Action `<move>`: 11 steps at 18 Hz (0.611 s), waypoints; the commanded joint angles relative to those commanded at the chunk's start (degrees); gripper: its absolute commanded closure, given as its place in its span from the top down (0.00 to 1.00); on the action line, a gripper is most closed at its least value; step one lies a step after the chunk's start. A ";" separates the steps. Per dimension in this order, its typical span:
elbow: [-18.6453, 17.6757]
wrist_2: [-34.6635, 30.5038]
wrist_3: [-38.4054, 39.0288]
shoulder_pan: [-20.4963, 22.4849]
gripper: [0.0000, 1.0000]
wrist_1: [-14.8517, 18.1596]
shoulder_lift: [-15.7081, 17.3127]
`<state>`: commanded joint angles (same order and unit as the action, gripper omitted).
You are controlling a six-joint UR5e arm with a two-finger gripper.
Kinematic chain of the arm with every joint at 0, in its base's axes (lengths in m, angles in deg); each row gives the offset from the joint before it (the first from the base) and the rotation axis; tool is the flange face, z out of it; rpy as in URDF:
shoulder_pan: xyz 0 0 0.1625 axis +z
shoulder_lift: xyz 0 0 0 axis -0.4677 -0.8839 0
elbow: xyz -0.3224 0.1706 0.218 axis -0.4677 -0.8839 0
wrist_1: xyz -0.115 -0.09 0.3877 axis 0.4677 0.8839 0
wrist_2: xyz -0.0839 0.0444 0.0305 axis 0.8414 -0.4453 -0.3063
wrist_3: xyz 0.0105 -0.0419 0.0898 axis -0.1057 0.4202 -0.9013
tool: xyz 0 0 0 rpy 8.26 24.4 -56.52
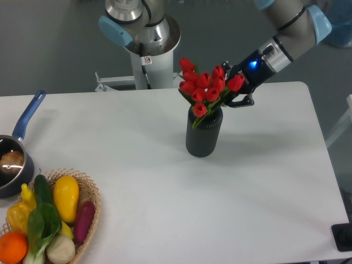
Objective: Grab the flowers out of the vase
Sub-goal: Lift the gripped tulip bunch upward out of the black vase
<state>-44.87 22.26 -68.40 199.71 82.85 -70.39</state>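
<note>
Reaching in from the right, your hand [230, 93] sits behind the flowers [206, 88], its fingers visible just right of the blooms, but you cannot tell whether it is pinching the stems or spread. The red tulips lean over the mouth of the dark ribbed vase [203, 133], which stands upright on the white surface [176, 192]. Far left, a blue-handled saucepan [16, 151] and a basket [91, 190] of vegetables.
</note>
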 joint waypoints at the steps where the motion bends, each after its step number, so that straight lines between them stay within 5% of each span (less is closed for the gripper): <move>1: 0.00 0.70 0.00 0.35 0.33 0.61 0.09; 11: 2.46 3.96 0.09 2.28 0.33 4.75 2.55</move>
<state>-42.41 26.22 -68.31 202.00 87.60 -67.84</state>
